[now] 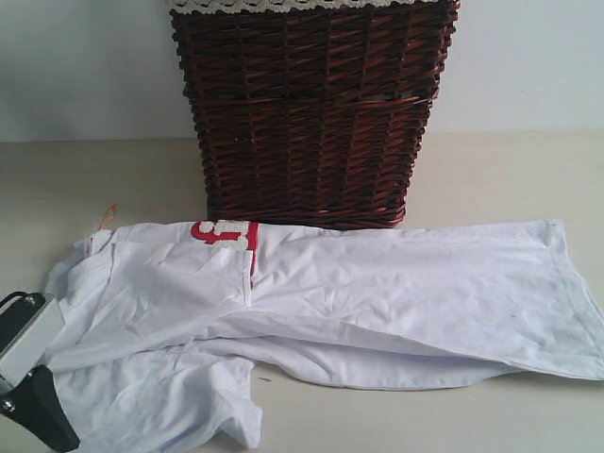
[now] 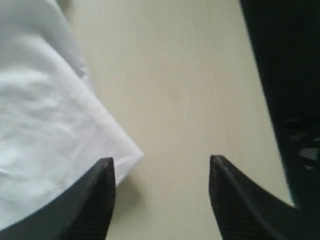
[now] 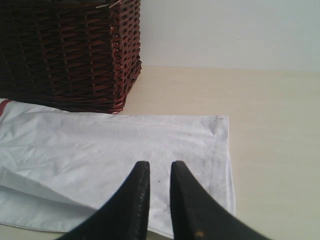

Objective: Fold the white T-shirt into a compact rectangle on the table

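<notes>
Item: white T-shirt (image 1: 377, 302), lying crumpled and partly folded over itself on the table (image 1: 510, 179), directly in front of the wicker basket (image 1: 311, 113); its far edge meets the foot of the basket, and the cloth spreads past the basket's width on both sides; a patch of red-outlined lettering (image 1: 224, 231) shows at the fold just below the basket's base; an orange tag (image 1: 107, 217) pokes out at the shirt's end left of the basket; a sleeve (image 1: 226, 406) lies on the side of the shirt away from the basket. Basket: dark brown weave, upright, a strip of lace trim (image 1: 283, 5) at its rim, a pale wall (image 1: 85, 66) behind it. Left gripper (image 2: 161, 159): released, jaws standing wide apart over bare table, one fingertip (image 2: 102, 172) overlapping a corner of the shirt, nothing grasped; its arm (image 1: 33, 377) sits at the shirt's end left of the basket and well in front of it. Right gripper (image 3: 159, 164): clenched almost fully, only a slit between the jaws, gripping nothing; it hovers in front of the shirt's hemmed end, right of the basket.
</notes>
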Robot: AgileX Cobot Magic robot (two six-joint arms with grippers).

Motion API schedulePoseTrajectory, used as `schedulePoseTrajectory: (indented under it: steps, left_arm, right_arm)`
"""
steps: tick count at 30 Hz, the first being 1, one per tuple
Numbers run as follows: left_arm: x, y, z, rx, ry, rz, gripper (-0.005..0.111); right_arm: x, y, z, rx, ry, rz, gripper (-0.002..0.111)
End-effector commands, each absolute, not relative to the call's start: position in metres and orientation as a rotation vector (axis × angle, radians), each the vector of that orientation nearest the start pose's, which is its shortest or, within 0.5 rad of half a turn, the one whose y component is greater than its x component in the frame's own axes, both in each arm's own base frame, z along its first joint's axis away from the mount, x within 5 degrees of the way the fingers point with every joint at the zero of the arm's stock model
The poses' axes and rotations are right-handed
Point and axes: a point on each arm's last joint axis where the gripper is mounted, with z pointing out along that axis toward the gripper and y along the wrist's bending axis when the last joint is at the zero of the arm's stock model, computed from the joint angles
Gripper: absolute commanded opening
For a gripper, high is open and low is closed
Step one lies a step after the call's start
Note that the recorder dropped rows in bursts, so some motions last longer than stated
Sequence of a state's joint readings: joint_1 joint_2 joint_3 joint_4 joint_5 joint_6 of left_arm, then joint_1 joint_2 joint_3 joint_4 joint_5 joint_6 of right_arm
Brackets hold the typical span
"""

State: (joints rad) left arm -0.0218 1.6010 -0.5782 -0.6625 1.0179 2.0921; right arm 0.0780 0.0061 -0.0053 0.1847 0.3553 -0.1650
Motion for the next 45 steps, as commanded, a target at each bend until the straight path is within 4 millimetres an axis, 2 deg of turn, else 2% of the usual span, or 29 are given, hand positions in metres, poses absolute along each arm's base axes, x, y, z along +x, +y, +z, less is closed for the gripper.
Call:
schedulePoseTrajectory:
  steps: [1,7,12,15,18,20,22,24,32,36,39,41,43,45]
  left_arm:
    - [0.196,-0.065,0.137,-2.431,-2.286,0.807,0.055]
    - [0.192,-0.081,0.134,-2.456,-2.254,0.832,0.055]
    - [0.183,-0.081,0.123,-2.448,-2.267,0.732,0.055]
    - [0.178,-0.079,0.115,-2.393,-2.294,0.738,0.052]
    - [0.182,-0.08,0.11,-2.316,-2.428,0.705,0.038]
    - [0.185,-0.081,0.11,-2.277,-2.492,0.696,0.024]
    - [0.186,-0.081,0.11,-2.276,-2.499,0.694,0.005]
    - [0.185,-0.08,0.111,-2.296,-2.48,0.677,0.0]
    - [0.191,-0.079,0.129,-2.372,-2.506,0.666,0.0]
    - [0.189,-0.082,0.135,-2.375,-2.473,0.773,0.001]
    - [0.179,-0.085,0.138,-2.368,-2.361,0.939,0.015]
    - [0.173,-0.087,0.141,-2.356,-2.281,1.046,0.03]
    - [0.172,-0.088,0.14,-2.336,-2.312,1.058,0.04]
    - [0.174,-0.088,0.136,-2.326,-2.388,0.98,0.042]
  right_arm:
    - [0.053,0.01,0.183,-0.109,1.82,0.113,0.016]
    - [0.053,0.01,0.183,-0.109,1.82,0.113,0.016]
    - [0.053,0.01,0.183,-0.109,1.82,0.113,0.016]
    - [0.053,0.01,0.183,-0.109,1.82,0.113,0.016]
    - [0.053,0.01,0.183,-0.109,1.82,0.113,0.016]
    - [0.053,0.01,0.183,-0.109,1.82,0.113,0.016]
    - [0.053,0.01,0.183,-0.109,1.82,0.113,0.016]
    - [0.053,0.01,0.183,-0.109,1.82,0.113,0.016]
    - [0.053,0.01,0.183,-0.108,1.82,0.115,0.016]
    - [0.053,0.01,0.183,-0.108,1.82,0.115,0.016]
    - [0.053,0.01,0.183,-0.108,1.82,0.115,0.016]
    - [0.053,0.01,0.183,-0.108,1.82,0.115,0.016]
    - [0.053,0.01,0.183,-0.108,1.82,0.115,0.016]
    - [0.053,0.01,0.183,-0.108,1.82,0.115,0.016]
